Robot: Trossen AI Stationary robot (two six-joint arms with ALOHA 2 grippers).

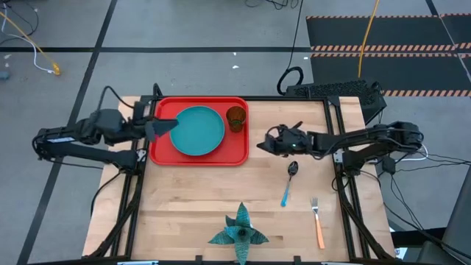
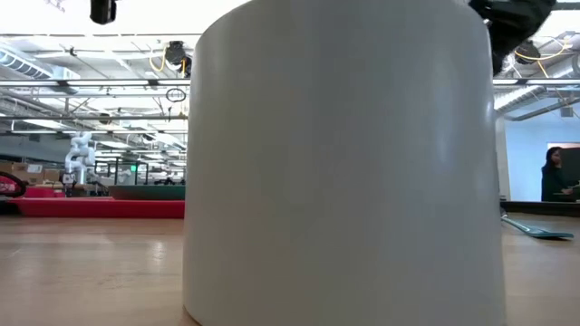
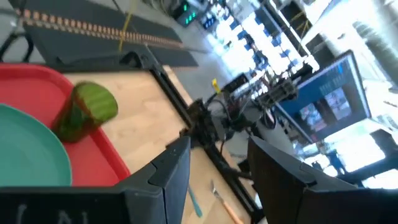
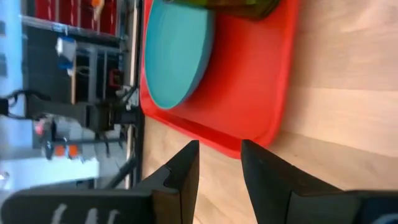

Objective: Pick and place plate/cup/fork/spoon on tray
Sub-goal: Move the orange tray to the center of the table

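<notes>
Spoon next, nearest my right end effector (image 1: 263, 145).
Spoon (image 1: 288, 183) lies lengthwise toward the counter's front, just beside my empty, parted fingers.

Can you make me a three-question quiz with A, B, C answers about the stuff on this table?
1. Where is the cup?
A. on the tray
B. beside the fork
C. on the floor

2. What colour is the spoon handle?
A. orange
B. light blue
C. red

3. What is the right tool holding?
A. the plate
B. the spoon
C. nothing

Answers: 1 A, it stands in the tray's corner beside the plate. 2 B, the orange handle belongs to the fork. 3 C, its fingers are apart with nothing between them.
</notes>
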